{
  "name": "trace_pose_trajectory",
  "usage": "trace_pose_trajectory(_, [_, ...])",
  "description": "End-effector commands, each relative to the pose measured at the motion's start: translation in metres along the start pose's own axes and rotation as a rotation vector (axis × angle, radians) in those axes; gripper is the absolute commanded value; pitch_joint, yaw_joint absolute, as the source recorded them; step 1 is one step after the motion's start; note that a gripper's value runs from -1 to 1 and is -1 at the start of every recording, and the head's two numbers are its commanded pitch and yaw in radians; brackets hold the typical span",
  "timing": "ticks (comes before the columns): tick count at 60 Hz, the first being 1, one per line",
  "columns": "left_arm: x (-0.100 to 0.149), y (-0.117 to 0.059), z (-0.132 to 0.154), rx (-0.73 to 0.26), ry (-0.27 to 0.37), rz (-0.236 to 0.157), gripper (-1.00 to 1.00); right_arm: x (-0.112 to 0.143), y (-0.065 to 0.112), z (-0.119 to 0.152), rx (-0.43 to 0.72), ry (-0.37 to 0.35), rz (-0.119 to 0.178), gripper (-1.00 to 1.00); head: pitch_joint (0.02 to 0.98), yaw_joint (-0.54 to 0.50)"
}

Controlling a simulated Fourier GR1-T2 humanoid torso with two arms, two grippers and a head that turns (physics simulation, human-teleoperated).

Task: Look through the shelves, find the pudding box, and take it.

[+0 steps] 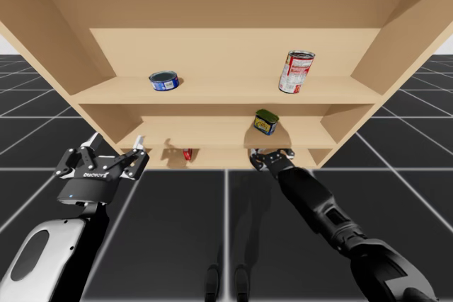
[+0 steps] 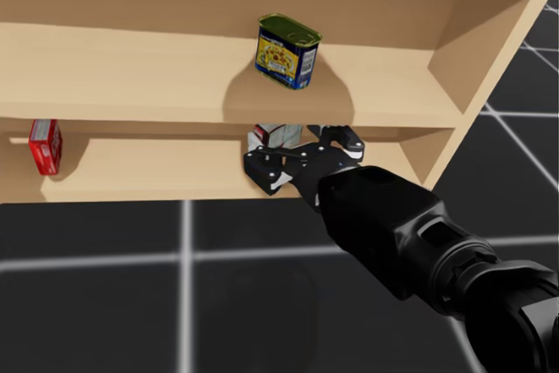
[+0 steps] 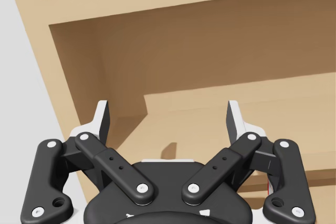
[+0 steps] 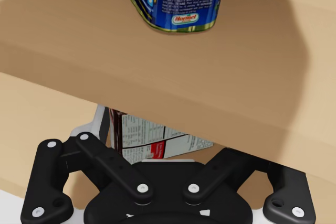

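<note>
Pudding box (image 4: 152,140) sat between the right gripper's (image 4: 165,129) spread fingers (nothing gripped yet); closing squarely across its sides seemed best.

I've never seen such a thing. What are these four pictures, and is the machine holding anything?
This is a simulated humanoid robot with two arms, each ending in a two-finger gripper. One picture looks down from a fixed camera above, one comes from the robot's head, and two from cameras on its wrists, looking along the black fingers. Before it stands a wooden shelf unit. The top shelf carries a flat blue can and a tall red-and-white can; the middle one a blue tin; the bottom one a red box and a white-and-brown box. The right gripper is at the bottom shelf, open, with that last box between its fingers, not yet gripped. The left gripper hangs open before the shelves, holding nothing.
</note>
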Motion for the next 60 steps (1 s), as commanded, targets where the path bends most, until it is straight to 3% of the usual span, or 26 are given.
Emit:
trace_pose_trajectory(1, [0.000, 0.000, 0.000, 0.000, -0.001, -0.002, -1.00, -0.008, -0.009, -0.016, -0.021, 0.021, 0.002, -1.00, 0.775, -0.21])
trace_pose_trajectory(26, [-0.001, -0.001, -0.001, -0.005, 0.000, -0.007, -1.00, -0.010, -0.015, -0.037, -0.065, 0.055, -0.012, -1.00, 0.784, -0.21])
trace_pose_trajectory(32, [-0.001, -0.002, -0.001, -0.008, -0.001, -0.008, -1.00, -0.010, -0.018, -0.046, -0.076, 0.083, -0.030, -1.00, 0.783, -0.21])
trace_pose_trajectory(40, [-0.001, -0.003, -0.001, -0.011, -0.001, -0.010, -1.00, -0.010, -0.018, -0.053, -0.076, 0.108, -0.010, -1.00, 0.783, -0.21])
trace_pose_trajectory(45, [-0.001, -0.003, -0.002, -0.012, -0.003, -0.012, -1.00, -0.011, -0.017, -0.052, -0.048, 0.111, 0.037, -1.00, 0.780, -0.21])
trace_pose_trajectory(46, [-0.001, -0.003, -0.001, -0.012, -0.003, -0.012, -1.00, -0.012, -0.017, -0.052, -0.055, 0.109, 0.042, -0.94, 0.780, -0.21])
trace_pose_trajectory(47, [-0.001, -0.003, -0.001, -0.012, -0.003, -0.013, -1.00, -0.013, -0.016, -0.051, -0.056, 0.110, 0.050, -0.47, 0.780, -0.21])
trace_pose_trajectory(48, [-0.001, -0.003, -0.001, -0.012, -0.003, -0.013, -1.00, -0.013, -0.016, -0.051, -0.056, 0.109, 0.052, -0.21, 0.780, -0.21])
trace_pose_trajectory(49, [-0.001, -0.003, -0.001, -0.013, -0.003, -0.013, -1.00, -0.013, -0.016, -0.050, -0.057, 0.104, 0.058, 0.75, 0.780, -0.21])
trace_pose_trajectory(50, [-0.001, -0.003, -0.001, -0.013, -0.003, -0.013, -1.00, -0.013, -0.016, -0.049, -0.054, 0.101, 0.052, 0.99, 0.779, -0.21])
trace_pose_trajectory(60, [-0.001, -0.004, -0.001, -0.014, -0.004, -0.014, -1.00, -0.012, -0.020, -0.039, -0.079, 0.064, 0.064, 1.00, 0.775, -0.21])
